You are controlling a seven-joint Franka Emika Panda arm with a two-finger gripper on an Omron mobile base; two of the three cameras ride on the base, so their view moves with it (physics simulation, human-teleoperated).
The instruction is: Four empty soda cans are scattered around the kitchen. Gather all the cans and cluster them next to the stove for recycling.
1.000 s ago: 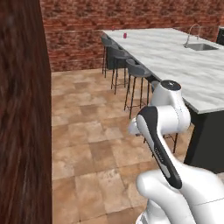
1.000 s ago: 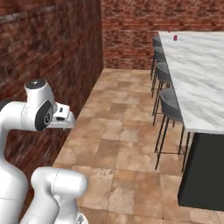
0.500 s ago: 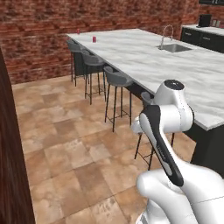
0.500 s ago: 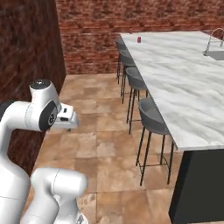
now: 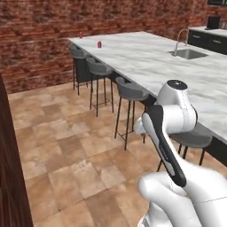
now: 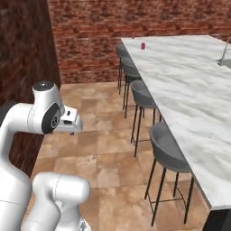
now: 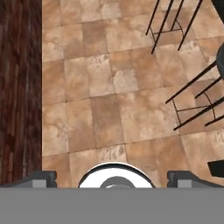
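Observation:
One small red soda can (image 5: 98, 44) stands upright on the far end of the long marble island (image 5: 150, 57). The right base view also has the can (image 6: 143, 45), near the island's (image 6: 189, 81) far left edge. A second red speck (image 5: 80, 34) lies on the island's far left corner, too small to tell what it is. My gripper (image 7: 112, 178) is folded in close to the base, far from the can. It points down at the tiled floor (image 7: 109, 87), its fingertips (image 7: 43, 177) spread wide, open with nothing between them. The stove is out of view.
Several grey bar stools (image 5: 131, 91) line the island's near side, also seen as stools (image 6: 164, 149) on the right. A sink with a tap (image 5: 188, 53) sits in the island. A brick wall (image 6: 27, 58) closes the left, and a dark wooden panel (image 5: 11, 177) stands close by.
The whole picture has shifted, so the base has moved and the views with it; the island and stools now sit nearer. The arm's pose is the same and the gripper stays open.

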